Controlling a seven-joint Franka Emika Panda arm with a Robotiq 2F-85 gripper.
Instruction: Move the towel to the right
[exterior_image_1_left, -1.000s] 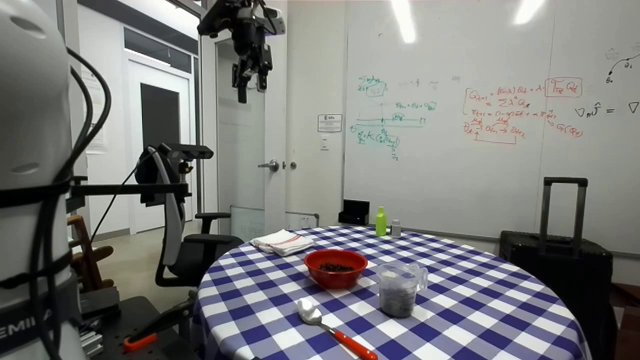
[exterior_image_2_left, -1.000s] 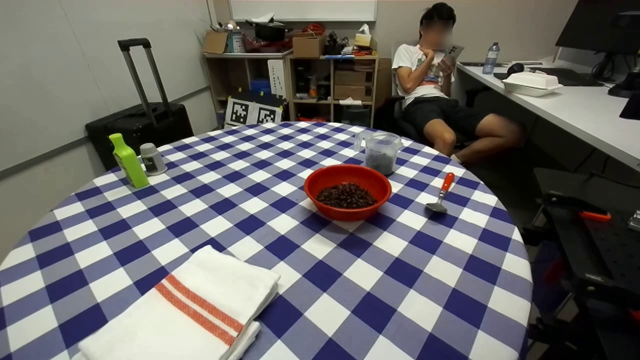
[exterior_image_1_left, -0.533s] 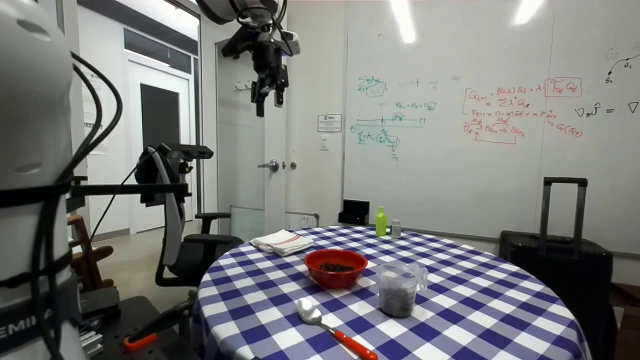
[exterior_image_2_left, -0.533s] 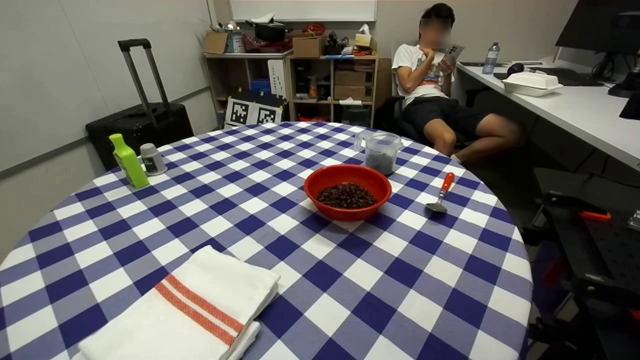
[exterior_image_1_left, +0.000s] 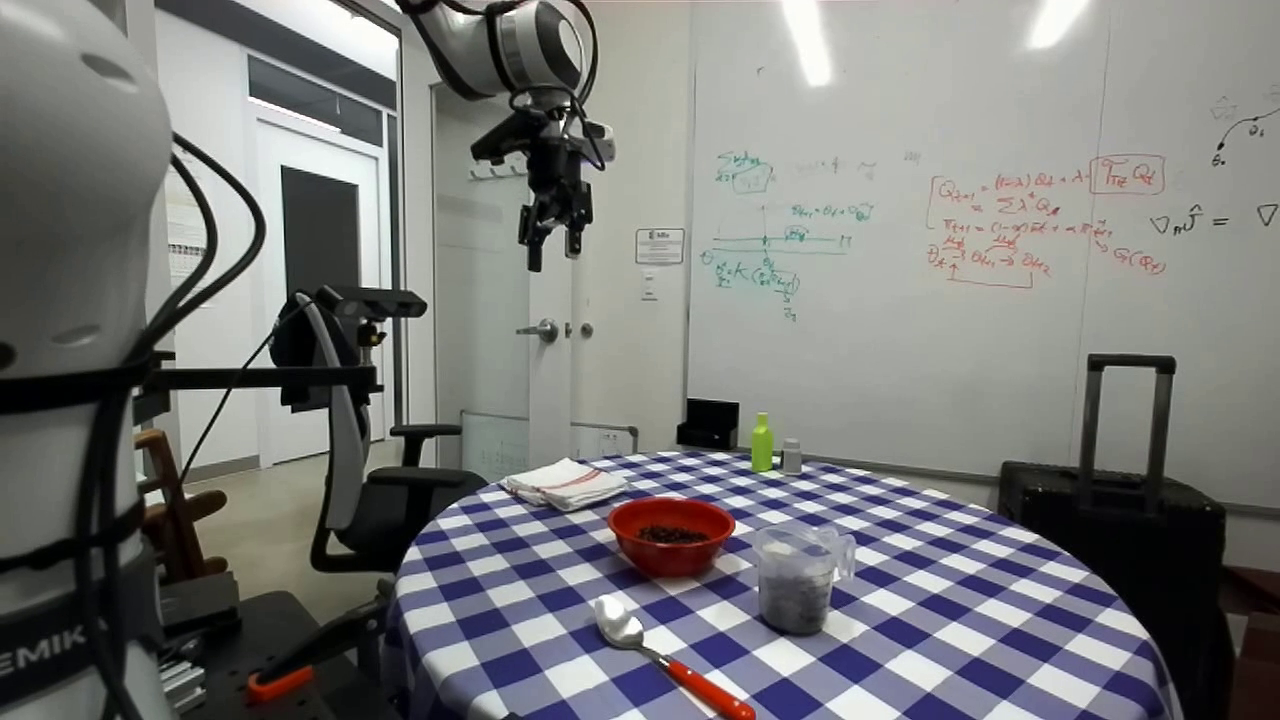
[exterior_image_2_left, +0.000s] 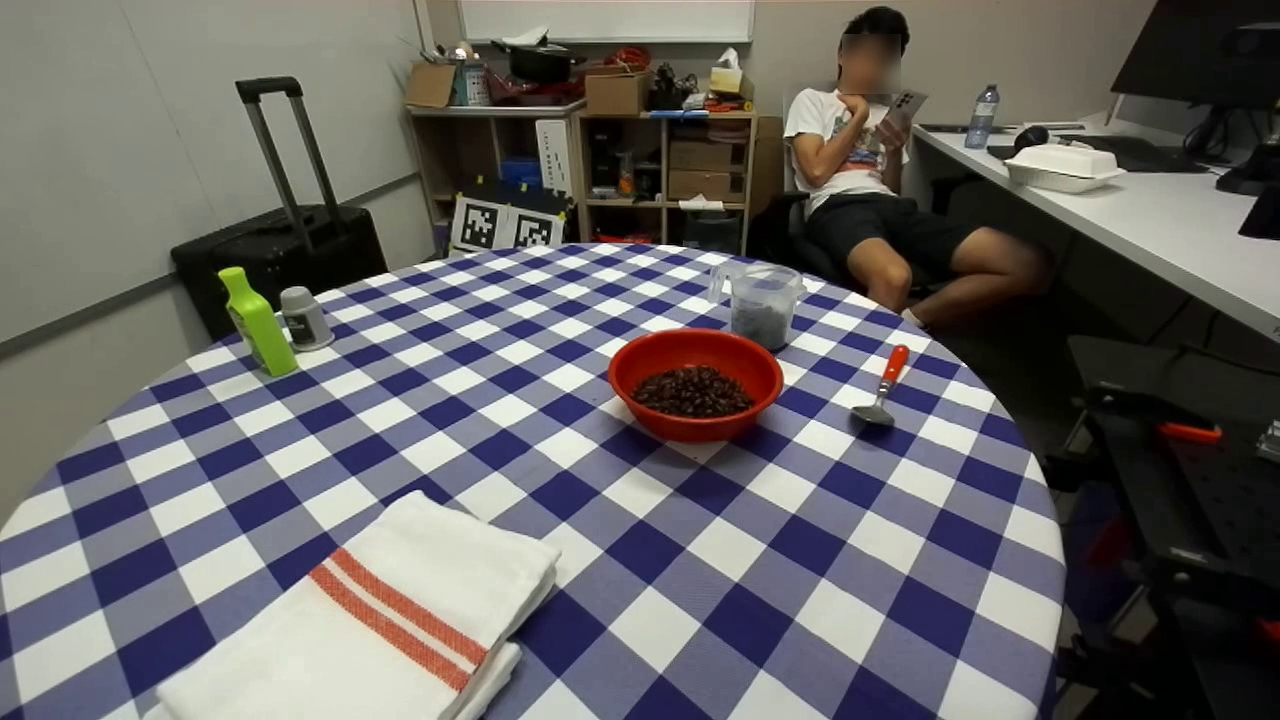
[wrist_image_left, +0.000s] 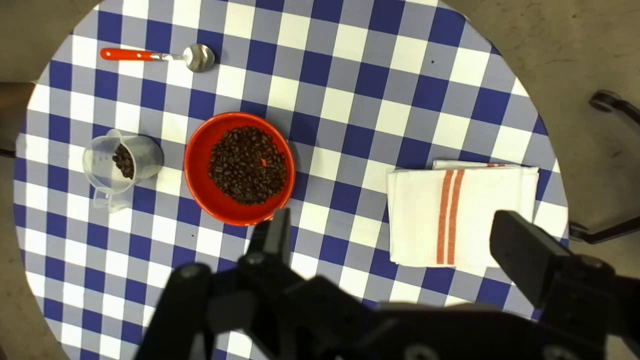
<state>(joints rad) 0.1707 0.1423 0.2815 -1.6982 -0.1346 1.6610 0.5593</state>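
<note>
The towel is a folded white cloth with two reddish-orange stripes, lying flat on the checked tablecloth. It shows in both exterior views, near the table edge (exterior_image_1_left: 565, 487) and in the near left part (exterior_image_2_left: 260, 650). In the wrist view the towel (wrist_image_left: 415, 215) lies right of the red bowl. My gripper (exterior_image_1_left: 555, 258) is open and empty, pointing down, high above the table. In the wrist view the gripper (wrist_image_left: 391, 217) has its fingers wide apart; one finger covers the towel's lower right corner from the camera. The gripper is out of view in an exterior view.
A red bowl (wrist_image_left: 240, 212) of dark beans stands beside the towel. A clear measuring cup (wrist_image_left: 142, 155), a spoon with a red handle (wrist_image_left: 127, 54), a green bottle (exterior_image_2_left: 258, 322) and a small grey container (exterior_image_2_left: 306, 320) stand or lie on the round table. A person (exterior_image_2_left: 850, 170) sits beyond it.
My gripper has come down and moved a little to the right in an exterior view, staying open. The towel and the other table things have not moved.
</note>
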